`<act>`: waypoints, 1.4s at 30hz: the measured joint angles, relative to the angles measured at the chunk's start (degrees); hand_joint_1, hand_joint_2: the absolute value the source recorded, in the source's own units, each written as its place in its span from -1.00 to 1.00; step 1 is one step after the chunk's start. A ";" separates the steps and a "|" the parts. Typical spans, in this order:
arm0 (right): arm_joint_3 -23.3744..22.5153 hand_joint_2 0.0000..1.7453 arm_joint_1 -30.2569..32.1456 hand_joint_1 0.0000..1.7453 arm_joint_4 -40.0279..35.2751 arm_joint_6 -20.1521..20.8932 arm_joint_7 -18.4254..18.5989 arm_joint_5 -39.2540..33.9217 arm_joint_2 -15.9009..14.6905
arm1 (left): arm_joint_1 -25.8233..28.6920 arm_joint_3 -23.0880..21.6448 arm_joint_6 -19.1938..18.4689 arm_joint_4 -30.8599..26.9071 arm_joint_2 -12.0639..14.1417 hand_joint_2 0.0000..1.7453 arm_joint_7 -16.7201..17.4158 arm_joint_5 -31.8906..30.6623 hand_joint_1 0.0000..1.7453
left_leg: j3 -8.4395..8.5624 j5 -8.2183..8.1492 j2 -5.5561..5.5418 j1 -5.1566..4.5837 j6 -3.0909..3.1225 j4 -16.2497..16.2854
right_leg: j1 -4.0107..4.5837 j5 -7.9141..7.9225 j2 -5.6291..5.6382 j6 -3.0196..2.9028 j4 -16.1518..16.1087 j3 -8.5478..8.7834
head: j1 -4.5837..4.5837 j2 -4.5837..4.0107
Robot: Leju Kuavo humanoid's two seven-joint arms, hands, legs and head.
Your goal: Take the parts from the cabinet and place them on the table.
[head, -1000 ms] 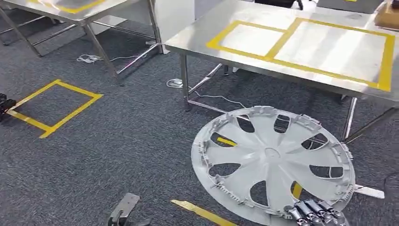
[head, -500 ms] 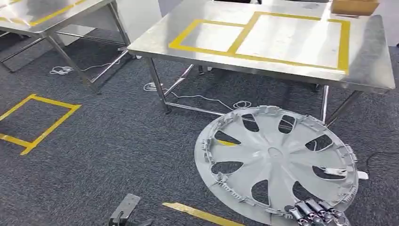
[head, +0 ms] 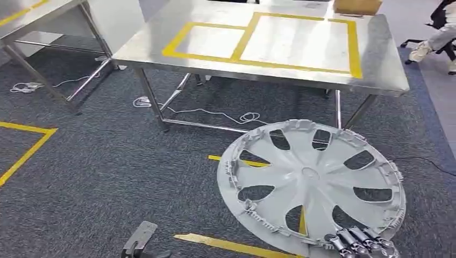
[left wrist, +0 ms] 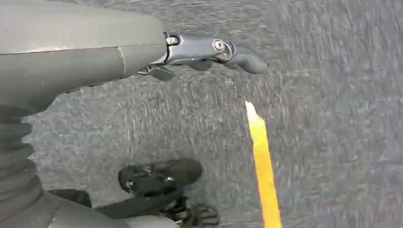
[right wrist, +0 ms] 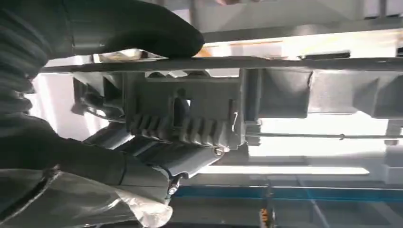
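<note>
Grey carpet (head: 107, 177), steel table (head: 376, 70) ahead, cardboard box (head: 357, 6) on it

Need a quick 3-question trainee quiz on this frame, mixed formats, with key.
1. True or false: the wheel cover already lies on the steel table.
2. Which hand grips the wheel cover's rim? A) left hand B) right hand C) both
3. Fill in: the table top is marked with rectangles of ____ tape.

Key
1. False: it is held above the carpet, in front of the table.
2. B: the right hand's fingers clasp the rim at its near edge; the left hand hangs over the floor holding nothing.
3. Yellow.
</note>
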 joint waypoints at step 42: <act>-1.73 1.00 0.15 0.64 -0.22 -0.02 -4.22 -0.09 0.42 | -0.06 0.02 -1.20 0.00 0.39 1.00 0.00 0.37 -1.00 | -0.17 -1.07 0.83 -0.22 0.02 1.61 | -0.66 6.19 -0.64 -0.81 -14.03 8.43 | 0.13 0.00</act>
